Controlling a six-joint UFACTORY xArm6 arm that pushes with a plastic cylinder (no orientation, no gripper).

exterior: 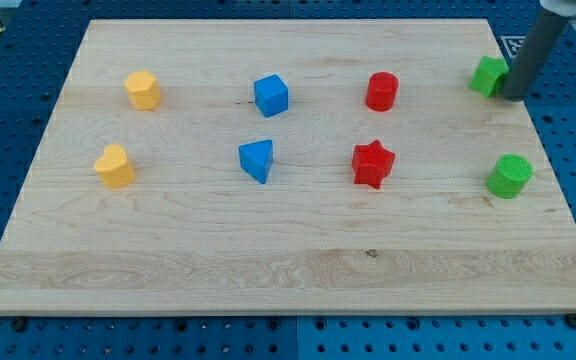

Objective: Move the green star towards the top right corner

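A green block (488, 76), whose star shape is hard to make out here, sits near the board's top right corner. My tip (513, 97) rests on the board right against that block's right side, the dark rod rising to the view's top right. A second green block (509, 176), round and ridged, sits lower at the right edge, apart from my tip.
A red cylinder (382, 91) and a red star (373, 164) sit right of centre. A blue cube (271, 95) and a blue triangular block (257, 160) sit mid-board. Two yellow blocks (143, 90) (115, 166) sit at the left. The wooden board (288, 270) lies on a blue pegboard.
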